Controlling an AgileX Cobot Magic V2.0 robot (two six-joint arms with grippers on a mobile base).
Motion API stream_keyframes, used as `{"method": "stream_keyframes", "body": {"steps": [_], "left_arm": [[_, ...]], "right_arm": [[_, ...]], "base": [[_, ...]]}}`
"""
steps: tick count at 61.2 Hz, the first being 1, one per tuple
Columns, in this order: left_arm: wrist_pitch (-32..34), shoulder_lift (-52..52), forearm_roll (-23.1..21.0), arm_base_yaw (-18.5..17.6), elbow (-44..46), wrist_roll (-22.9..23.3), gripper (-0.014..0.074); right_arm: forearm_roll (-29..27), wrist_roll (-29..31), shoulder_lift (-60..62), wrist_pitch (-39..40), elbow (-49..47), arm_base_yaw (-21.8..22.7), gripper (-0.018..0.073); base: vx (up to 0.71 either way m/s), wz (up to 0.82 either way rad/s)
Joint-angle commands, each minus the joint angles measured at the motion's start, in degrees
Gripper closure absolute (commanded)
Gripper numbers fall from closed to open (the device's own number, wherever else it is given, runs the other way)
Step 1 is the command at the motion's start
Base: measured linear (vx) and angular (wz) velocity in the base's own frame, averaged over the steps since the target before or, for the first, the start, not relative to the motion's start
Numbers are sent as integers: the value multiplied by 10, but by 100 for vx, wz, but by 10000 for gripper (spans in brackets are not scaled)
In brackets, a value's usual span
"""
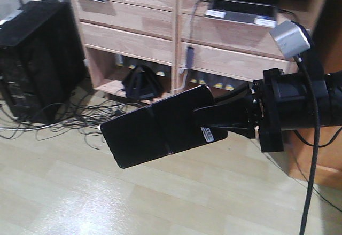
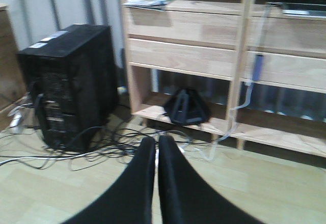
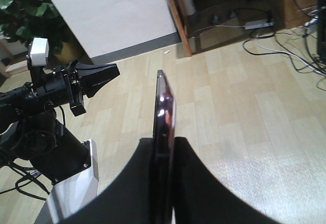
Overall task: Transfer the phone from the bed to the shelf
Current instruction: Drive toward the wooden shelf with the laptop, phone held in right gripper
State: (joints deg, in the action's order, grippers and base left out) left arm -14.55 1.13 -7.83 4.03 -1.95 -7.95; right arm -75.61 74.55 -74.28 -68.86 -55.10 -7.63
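Done: glossy black creased phone (image 1: 160, 125) gripped aloft by right end effector (image 1: 208, 118).
Remaining: placement on pale wooden shelf (image 1: 230, 59).
Left end effector (image 2: 156, 141): closed, empty.

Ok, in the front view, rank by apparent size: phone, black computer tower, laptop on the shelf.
1. Black computer tower, largest, though cropped at the edge.
2. Phone, close behind; it's nearest the camera, so that's inflated.
3. Laptop, smallest.
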Motion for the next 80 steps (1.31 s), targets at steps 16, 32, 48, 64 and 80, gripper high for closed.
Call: {"method": "stream_keyframes", "body": {"steps": [16,32,48,64,80], "left_arm": [[37,3,-5,-3,-2,2,596],[37,3,-5,-3,-2,2,596],[37,3,-5,-3,-2,2,596],[37,3,-5,-3,-2,2,596],[37,3,-5,-3,-2,2,596]], "right_arm": [[-58,0,18,-51,-15,1,564],[-58,0,18,-51,-15,1,564],[-58,0,18,-51,-15,1,564],[-58,0,18,-51,-15,1,564],[-58,0,18,-51,-15,1,564]], "base": [[21,26],[24,4],[27,-18],[30,-34],[29,-37]]}}
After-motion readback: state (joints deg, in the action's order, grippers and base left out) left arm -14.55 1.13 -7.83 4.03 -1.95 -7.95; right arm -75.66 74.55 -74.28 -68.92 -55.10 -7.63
